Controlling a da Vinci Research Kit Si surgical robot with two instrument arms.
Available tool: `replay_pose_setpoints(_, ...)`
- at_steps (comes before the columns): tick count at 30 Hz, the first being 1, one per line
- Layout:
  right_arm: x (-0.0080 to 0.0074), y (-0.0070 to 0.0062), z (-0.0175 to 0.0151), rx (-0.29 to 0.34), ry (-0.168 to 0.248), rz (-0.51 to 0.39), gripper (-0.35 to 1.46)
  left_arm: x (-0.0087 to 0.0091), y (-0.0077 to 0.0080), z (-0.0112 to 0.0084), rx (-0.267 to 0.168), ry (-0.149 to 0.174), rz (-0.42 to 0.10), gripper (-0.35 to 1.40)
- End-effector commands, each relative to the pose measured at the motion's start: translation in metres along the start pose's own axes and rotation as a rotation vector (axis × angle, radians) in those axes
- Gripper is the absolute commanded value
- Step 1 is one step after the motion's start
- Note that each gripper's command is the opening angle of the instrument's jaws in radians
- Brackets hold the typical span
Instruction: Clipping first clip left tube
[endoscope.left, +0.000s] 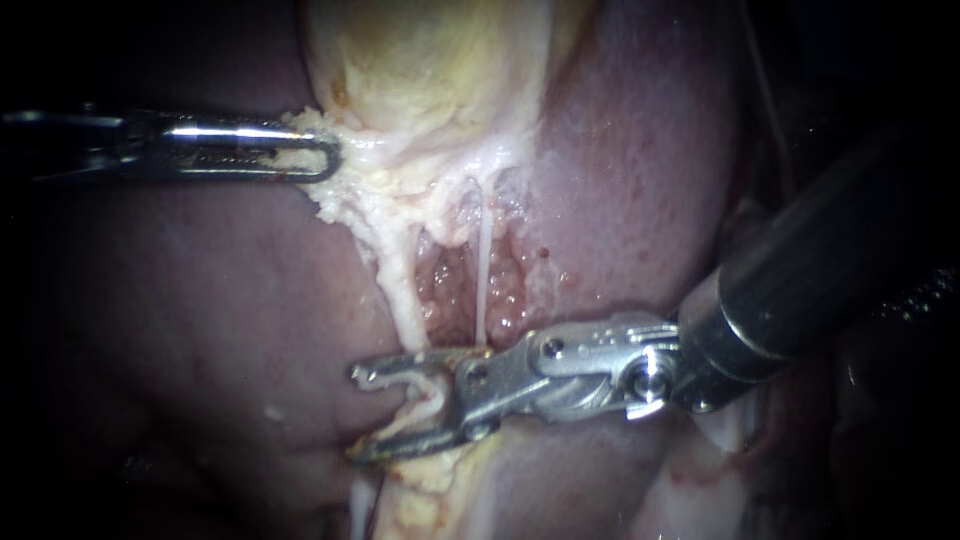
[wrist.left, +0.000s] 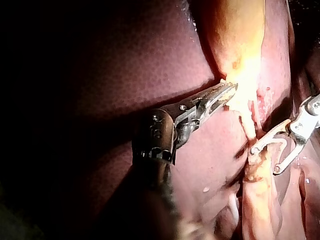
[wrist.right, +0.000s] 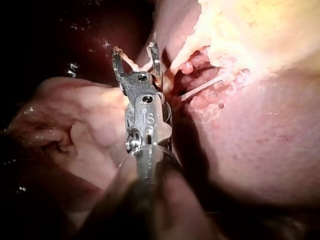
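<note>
While your right instrument (endoscope.left: 355, 413), lower centre, held jaws wide open astride left tube (endoscope.left: 400, 290), your left instrument (endoscope.left: 330, 158), upper left, gripped gallbladder (endoscope.left: 430, 70) edge. Risk was tube slipping free if pull shifted.

Pale yellow gallbladder (endoscope.left: 430, 60) just ahead of the left pincer (endoscope.left: 325, 158), dark red liver (endoscope.left: 640, 150) under and around it, thin white tube (endoscope.left: 483, 270) and raw pink bed (endoscope.left: 450, 290) just above the right pincer (endoscope.left: 358, 415).
</note>
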Motion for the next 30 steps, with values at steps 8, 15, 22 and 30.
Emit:
replay_pose_setpoints(8,0.0001,-0.0005,-0.0017,0.01,0.001,0.001,0.42,0.0001,0.0,-0.0006,-0.004,-0.002,0.0,-0.35)
replay_pose_setpoints(15,-0.0006,-0.0008,-0.0043,0.006,0.003,0.012,0.43,0.0001,-0.0002,-0.0016,-0.009,-0.005,0.0,-0.35)
replay_pose_setpoints(22,-0.0018,0.0006,-0.0054,0.0,0.004,0.022,0.43,0.0001,-0.0001,-0.0018,-0.009,-0.005,0.0,-0.35)
replay_pose_setpoints(30,-0.0038,0.0031,-0.007,-0.021,0.009,0.038,0.44,0.0001,0.0,-0.002,-0.009,-0.005,0.0,-0.35)
